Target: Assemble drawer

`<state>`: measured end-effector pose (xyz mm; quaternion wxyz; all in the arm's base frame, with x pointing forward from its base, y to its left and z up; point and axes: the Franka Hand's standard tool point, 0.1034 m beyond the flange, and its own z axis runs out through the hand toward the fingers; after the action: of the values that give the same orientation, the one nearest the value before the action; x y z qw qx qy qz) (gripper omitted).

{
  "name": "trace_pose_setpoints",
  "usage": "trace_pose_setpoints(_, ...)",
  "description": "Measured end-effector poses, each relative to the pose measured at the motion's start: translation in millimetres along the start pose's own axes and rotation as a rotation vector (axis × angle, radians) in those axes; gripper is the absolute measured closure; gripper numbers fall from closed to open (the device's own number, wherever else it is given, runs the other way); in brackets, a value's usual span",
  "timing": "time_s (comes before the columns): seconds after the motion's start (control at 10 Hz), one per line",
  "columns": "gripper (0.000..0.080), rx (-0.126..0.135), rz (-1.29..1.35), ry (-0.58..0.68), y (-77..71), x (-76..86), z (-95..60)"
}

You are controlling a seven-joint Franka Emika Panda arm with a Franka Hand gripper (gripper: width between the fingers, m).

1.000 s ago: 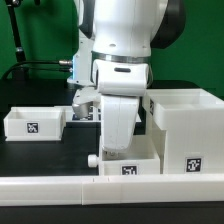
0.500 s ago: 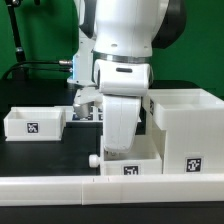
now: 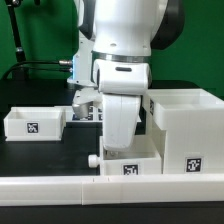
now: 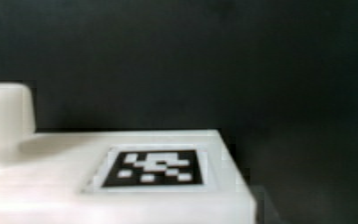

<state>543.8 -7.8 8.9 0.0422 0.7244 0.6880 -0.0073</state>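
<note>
A small white tray with a side knob and a square tag sits at the front centre. My gripper reaches straight down into or just behind it, and its fingers are hidden by the tray wall. A second small tray stands at the exterior view's left. The big boxy housing stands at the right, close to the arm. The wrist view shows a white tagged surface and a white knob, very close and blurred, with no fingers visible.
A long low white rail runs along the front edge of the black table. A black cable curves at the back left before a green backdrop. The housing and the front tray almost touch.
</note>
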Motion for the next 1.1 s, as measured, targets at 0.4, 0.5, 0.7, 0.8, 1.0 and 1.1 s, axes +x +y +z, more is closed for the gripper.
trace_pose_setpoints(0.4,0.0757,0.001,-0.014,-0.002,0.2,-5.6,0.5)
trace_pose_setpoints(0.5,0.0757,0.000,-0.012,-0.002,0.3,-5.4,0.5)
trace_pose_setpoints(0.7,0.0757,0.001,0.005,-0.006,0.4,-2.7,0.2)
trace_pose_setpoints(0.8,0.0757,0.001,0.009,-0.011,0.3,2.5,-0.4)
trace_pose_setpoints(1.0,0.0757,-0.001,0.011,-0.010,0.1,1.8,-0.3)
trace_pose_setpoints(1.1,0.0757,-0.001,0.011,-0.010,0.1,1.6,-0.3)
